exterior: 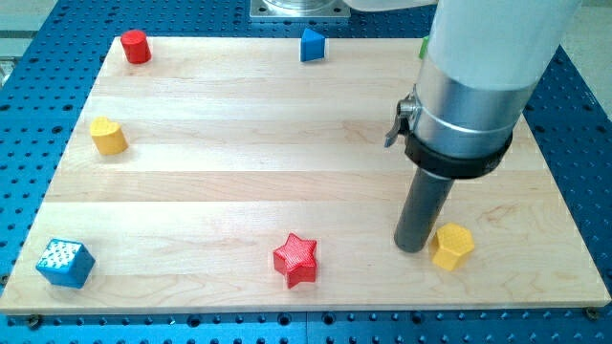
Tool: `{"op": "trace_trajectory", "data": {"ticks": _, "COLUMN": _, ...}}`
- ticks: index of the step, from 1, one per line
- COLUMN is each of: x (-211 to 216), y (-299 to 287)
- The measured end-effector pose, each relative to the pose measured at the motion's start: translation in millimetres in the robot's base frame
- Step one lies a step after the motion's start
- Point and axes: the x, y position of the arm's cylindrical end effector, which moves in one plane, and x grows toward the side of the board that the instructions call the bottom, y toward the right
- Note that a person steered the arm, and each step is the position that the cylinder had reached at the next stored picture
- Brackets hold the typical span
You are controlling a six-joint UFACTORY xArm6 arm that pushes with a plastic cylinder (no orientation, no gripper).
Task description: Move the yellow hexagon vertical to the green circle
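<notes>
The yellow hexagon (452, 246) lies on the wooden board near the view's bottom right. My tip (413, 248) rests on the board right beside the hexagon's left side, touching or nearly touching it. A sliver of green (424, 46) shows at the view's top right, mostly hidden behind the arm; its shape cannot be made out.
A red cylinder (136, 46) sits at the top left, a blue triangular block (312, 45) at the top middle, a yellow heart-like block (108, 136) at the left, a blue cube (65, 263) at the bottom left, a red star (295, 259) at the bottom middle.
</notes>
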Motion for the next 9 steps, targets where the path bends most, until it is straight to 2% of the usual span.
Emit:
{"op": "trace_trajectory", "data": {"ticks": 1, "x": 18, "y": 11}}
{"op": "trace_trajectory", "data": {"ticks": 4, "x": -15, "y": 27}}
{"op": "trace_trajectory", "data": {"ticks": 6, "x": -14, "y": 88}}
{"op": "trace_trajectory", "data": {"ticks": 7, "x": -24, "y": 73}}
{"op": "trace_trajectory", "data": {"ticks": 8, "x": -62, "y": -33}}
{"op": "trace_trajectory", "data": {"ticks": 9, "x": -125, "y": -120}}
